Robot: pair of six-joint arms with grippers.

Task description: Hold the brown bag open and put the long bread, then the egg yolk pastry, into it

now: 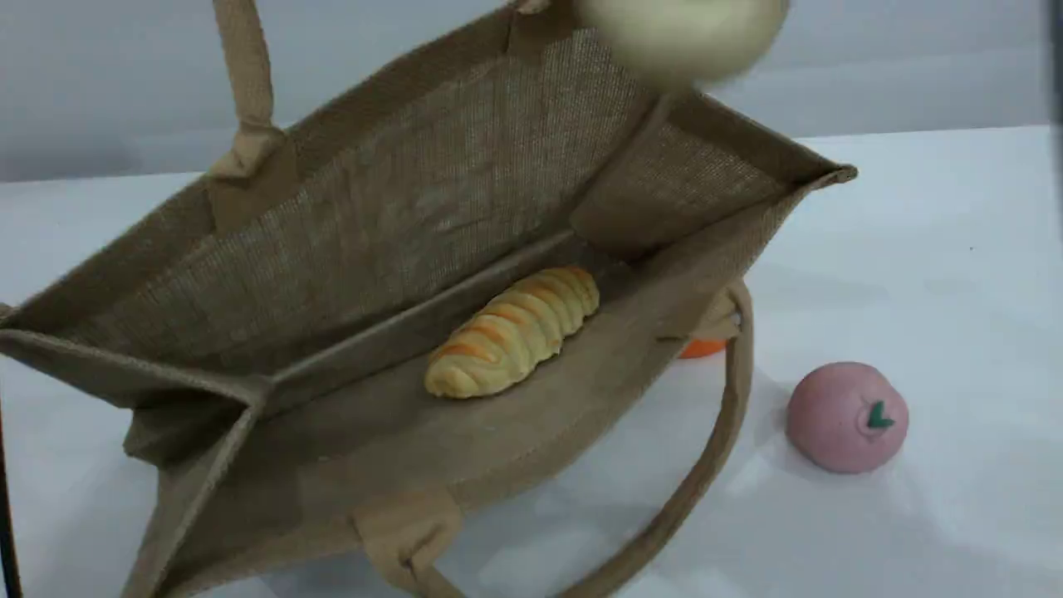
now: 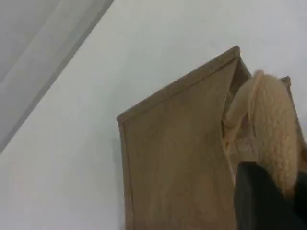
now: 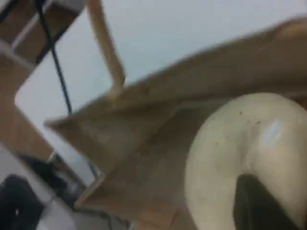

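The brown bag (image 1: 390,208) lies tilted on the table with its mouth held wide toward the camera. The long bread (image 1: 511,332) rests inside it on the lower wall. One beige handle (image 1: 245,75) runs up out of the top edge. In the left wrist view my left gripper (image 2: 268,191) is shut on that handle (image 2: 271,129), above the bag's outer side (image 2: 172,158). The egg yolk pastry (image 1: 681,33), blurred, hangs above the bag's right end. In the right wrist view my right gripper (image 3: 259,201) is shut on the pastry (image 3: 230,158), over the bag's opening (image 3: 144,143).
A pink ball with a green leaf mark (image 1: 847,415) sits on the white table to the right of the bag. An orange piece (image 1: 702,349) peeks out behind the bag's lower rim. The second handle (image 1: 714,448) loops over the table in front.
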